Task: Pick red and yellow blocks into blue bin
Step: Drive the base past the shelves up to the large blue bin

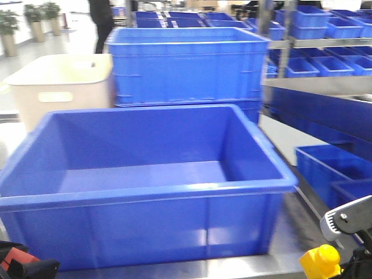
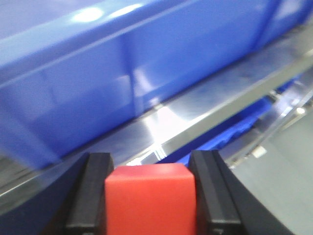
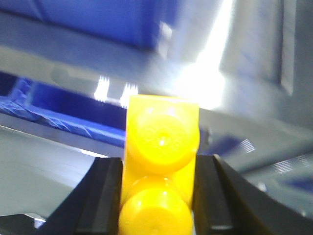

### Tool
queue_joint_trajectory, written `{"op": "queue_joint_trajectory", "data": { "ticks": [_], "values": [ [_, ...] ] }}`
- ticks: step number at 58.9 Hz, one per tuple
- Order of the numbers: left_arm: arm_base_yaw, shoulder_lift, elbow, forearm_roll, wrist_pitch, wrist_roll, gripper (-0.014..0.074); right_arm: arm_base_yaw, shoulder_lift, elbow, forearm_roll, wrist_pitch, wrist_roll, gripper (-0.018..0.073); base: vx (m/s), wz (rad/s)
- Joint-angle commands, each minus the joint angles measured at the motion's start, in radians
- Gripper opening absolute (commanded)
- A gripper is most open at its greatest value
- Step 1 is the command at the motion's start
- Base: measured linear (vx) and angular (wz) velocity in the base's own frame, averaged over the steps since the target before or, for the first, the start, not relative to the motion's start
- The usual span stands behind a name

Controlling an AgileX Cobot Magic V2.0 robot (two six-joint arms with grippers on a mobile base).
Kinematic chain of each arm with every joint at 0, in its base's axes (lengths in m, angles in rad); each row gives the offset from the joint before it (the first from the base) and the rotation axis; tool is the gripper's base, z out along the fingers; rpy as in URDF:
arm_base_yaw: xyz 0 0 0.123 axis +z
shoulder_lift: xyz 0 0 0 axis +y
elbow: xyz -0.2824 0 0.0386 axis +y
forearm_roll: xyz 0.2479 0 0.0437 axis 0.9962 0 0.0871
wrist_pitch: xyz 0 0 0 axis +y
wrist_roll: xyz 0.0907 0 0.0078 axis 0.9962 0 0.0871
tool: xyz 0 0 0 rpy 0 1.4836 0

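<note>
The blue bin [image 1: 145, 195] stands open in the middle of the front view, its smooth near wall facing me, with nothing showing inside. My left gripper [image 2: 149, 196] is shut on the red cube [image 2: 150, 200], just in front of the bin's outer wall [image 2: 98, 83]. In the front view the left gripper [image 1: 20, 263] shows at the bottom left corner, below the bin's rim. My right gripper [image 3: 159, 196] is shut on the yellow studded brick [image 3: 159, 147]. In the front view the yellow brick [image 1: 319, 261] is at the bottom right, beside the bin and below its rim.
A cream tub [image 1: 58, 87] with an oval handle hole stands behind the bin at left. A ribbed blue crate [image 1: 186, 64] stands behind it at centre. Shelves of small blue bins [image 1: 325, 35] fill the right. The metal table edge [image 2: 205, 112] runs under the bin.
</note>
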Motion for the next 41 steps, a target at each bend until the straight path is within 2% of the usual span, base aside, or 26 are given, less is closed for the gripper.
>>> {"op": "queue_joint_trajectory", "data": {
  "ticks": [1, 18, 41],
  "values": [
    [-0.005, -0.016, -0.027, -0.011, -0.067, -0.001, 0.0234, -0.002, -0.019, -0.028, -0.007, -0.06, -0.009, 0.0231, 0.09, 0.37],
    [-0.005, -0.016, -0.027, -0.011, -0.067, -0.001, 0.0234, -0.002, -0.019, -0.028, -0.007, -0.06, -0.009, 0.0231, 0.06, 0.22],
    [-0.005, -0.016, -0.027, -0.011, -0.067, -0.001, 0.0234, -0.002, -0.019, -0.028, -0.007, -0.06, -0.009, 0.0231, 0.01, 0.01]
  ]
}}
